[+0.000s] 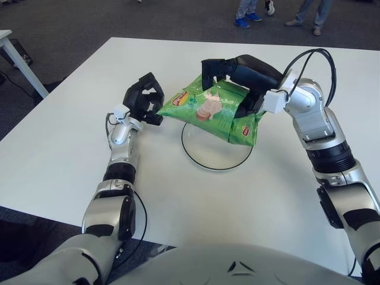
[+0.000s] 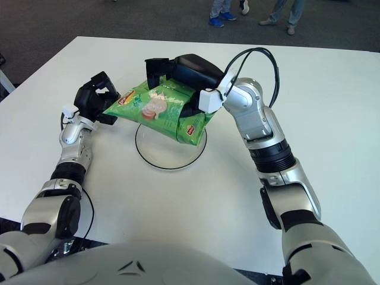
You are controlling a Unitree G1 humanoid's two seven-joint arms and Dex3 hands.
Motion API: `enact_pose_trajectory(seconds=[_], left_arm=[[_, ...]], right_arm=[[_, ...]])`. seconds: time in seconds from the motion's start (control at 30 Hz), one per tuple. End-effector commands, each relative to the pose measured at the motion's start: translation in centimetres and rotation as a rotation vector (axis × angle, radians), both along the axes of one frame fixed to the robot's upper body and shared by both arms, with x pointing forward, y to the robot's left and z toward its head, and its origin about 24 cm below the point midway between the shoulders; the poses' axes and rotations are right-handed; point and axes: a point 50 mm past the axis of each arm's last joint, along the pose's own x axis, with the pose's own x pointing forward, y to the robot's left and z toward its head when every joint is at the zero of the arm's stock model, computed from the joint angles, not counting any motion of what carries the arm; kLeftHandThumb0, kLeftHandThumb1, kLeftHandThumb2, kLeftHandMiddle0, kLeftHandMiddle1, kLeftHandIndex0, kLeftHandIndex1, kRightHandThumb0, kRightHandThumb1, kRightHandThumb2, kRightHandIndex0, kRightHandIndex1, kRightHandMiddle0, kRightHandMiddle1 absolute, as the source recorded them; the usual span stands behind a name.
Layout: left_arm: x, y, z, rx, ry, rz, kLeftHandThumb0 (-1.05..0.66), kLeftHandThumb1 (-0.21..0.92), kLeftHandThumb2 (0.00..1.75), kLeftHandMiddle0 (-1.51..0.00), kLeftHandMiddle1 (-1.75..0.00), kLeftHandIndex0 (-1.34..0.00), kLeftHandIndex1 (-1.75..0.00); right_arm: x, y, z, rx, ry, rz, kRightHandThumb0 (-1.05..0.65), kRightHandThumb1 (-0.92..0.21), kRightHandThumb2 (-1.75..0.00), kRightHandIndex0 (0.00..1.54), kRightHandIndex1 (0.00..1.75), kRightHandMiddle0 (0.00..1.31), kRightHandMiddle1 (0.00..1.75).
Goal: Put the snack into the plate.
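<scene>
Plate (image 1: 215,161) lay on worktop (image 1: 71,142); left hand (image 1: 144,100) was at nine o'clock; right hand (image 1: 234,74), at two, alone grasped the snack (image 1: 211,110) above it; lowering and release judged next.

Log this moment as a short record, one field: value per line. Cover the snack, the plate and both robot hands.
snack: green snack bag, held up over the plate, tilted, not lying flat in it
plate: clear round plate with dark rim, on the white table, nothing resting on its visible part
right robot hand: right robot hand grips the bag from its far and right side
left robot hand: left robot hand at the bag's left corner, fingers curled, contact unclear
task state: snack not yet set down
</scene>
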Motion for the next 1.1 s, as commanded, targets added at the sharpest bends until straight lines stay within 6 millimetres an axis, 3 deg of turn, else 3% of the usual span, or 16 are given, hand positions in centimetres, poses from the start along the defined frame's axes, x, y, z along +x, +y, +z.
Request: enact_pose_trajectory(seconds=[0.0,0.27,0.37,0.5,0.67,1.07], left_arm=[[-2.4,-0.2,-5.0,-0.081,0.17,0.021,-0.54,0.17,1.5,-1.34,-1.75,-0.74,-1.75],[-2.4,-0.2,-4.9,-0.086,0.166,0.029,-0.55,0.15,1.52,-1.35,-1.75,-0.75,-1.75],[-2.4,-0.2,-4.9,-0.08,0.164,0.032,-0.55,0.14,1.53,-1.35,-1.75,-0.76,-1.75],[-2.4,-0.2,-4.9,-0.072,0.16,0.036,-0.56,0.14,1.54,-1.36,-1.75,-0.76,-1.75],[-2.4,-0.2,-4.9,-0.067,0.162,0.043,-0.55,0.14,1.53,-1.37,-1.75,-0.76,-1.75],[-2.4,-0.2,-4.9,-0.065,0.162,0.033,-0.55,0.15,1.52,-1.37,-1.75,-0.75,-1.75]], right_arm=[[-0.2,-0.3,0.2,-0.038,-0.007,-0.008,-0.01,-0.19,-1.42,0.69,1.75,0.56,1.59],[-0.1,-0.7,0.3,-0.039,-0.001,0.032,-0.01,-0.56,-0.95,0.44,1.59,0.36,1.68],[0.0,-0.8,0.3,-0.039,0.015,0.037,-0.36,-0.36,-1.04,0.26,1.51,0.16,1.56],[0.2,-1.5,0.2,-0.019,0.066,0.038,-0.53,-0.3,-1.05,0.15,1.34,0.05,1.48],[0.5,-1.9,0.2,-0.014,0.074,0.059,-0.66,-0.33,-0.99,0.06,1.04,0.01,1.32],[0.6,-2.3,0.3,-0.059,0.026,0.068,-0.83,-0.46,-0.83,0.0,0.65,0.0,1.1]])
